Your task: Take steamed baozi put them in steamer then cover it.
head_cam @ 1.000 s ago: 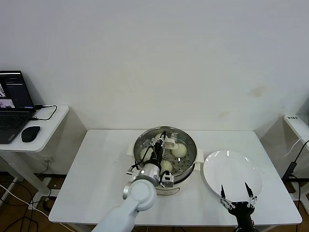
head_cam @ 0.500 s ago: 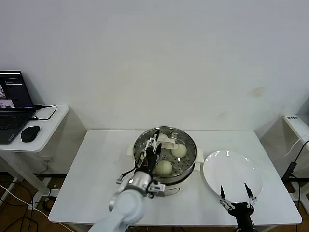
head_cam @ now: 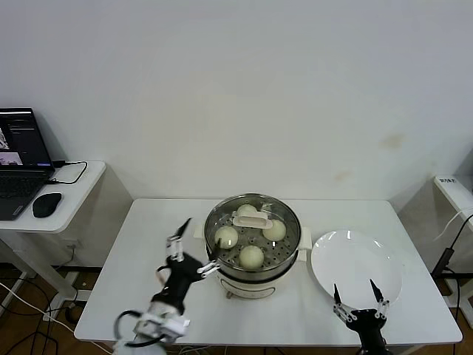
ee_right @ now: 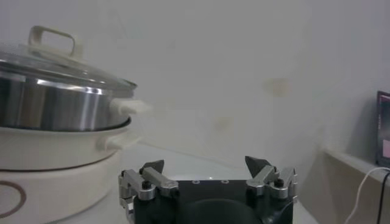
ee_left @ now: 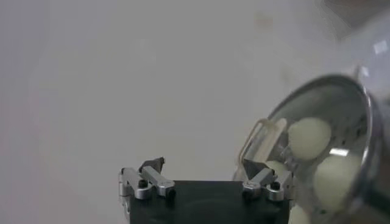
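I see the counter (head_cam: 148,244) carrying the steamer (head_cam: 253,248), its cover (head_cam: 253,219) on, four baozi (head_cam: 251,256) inside. My left tool (head_cam: 194,248) gapes wide beside it; right tool (head_cam: 357,293) wide over the plate (head_cam: 356,262).

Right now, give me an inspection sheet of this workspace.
Surface: white table, bare on its left part.
Job's things: four buns inside the steamer; glass lid sits on it.
Clutter: white plate, nothing on it.
Grippers: left gripper beside the steamer, jaws open, holding nothing; right gripper at the plate's near edge, jaws open.
Cables: black cable on the side desk.
Surroundings: laptop, mouse, white wall.
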Tool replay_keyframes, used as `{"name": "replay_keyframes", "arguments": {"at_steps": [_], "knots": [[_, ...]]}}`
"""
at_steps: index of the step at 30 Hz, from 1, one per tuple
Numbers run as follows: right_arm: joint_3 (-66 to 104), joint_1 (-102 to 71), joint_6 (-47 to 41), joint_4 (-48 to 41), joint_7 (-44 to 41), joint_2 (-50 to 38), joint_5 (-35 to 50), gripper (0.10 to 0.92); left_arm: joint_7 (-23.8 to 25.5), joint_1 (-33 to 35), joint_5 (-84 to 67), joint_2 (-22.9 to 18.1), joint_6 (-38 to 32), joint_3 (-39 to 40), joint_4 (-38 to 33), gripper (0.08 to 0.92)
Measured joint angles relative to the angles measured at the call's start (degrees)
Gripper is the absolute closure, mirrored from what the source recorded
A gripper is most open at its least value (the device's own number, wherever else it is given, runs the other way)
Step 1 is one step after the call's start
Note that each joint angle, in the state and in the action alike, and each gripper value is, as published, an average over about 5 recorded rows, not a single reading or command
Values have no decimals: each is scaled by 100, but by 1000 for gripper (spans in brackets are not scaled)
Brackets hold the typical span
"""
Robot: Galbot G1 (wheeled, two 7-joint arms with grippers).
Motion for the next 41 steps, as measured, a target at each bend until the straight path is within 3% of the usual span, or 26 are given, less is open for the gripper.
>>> {"name": "replay_keyframes", "arguments": {"at_steps": [7,17,41], "knots": [[-144,-212,-135,151,-60,-326,391,203,-478,1107,-2061,-98,-689,-847,-204,177],[-291,-501,-286,344,-74,-704,811,203,-670,2106,-3142,-392,-1505,-1304,21,177],[-559,-552,-561,548,-75,-754,1003,203,-198,2586,-3634,-679,-2218,-1678,453,177]]}}
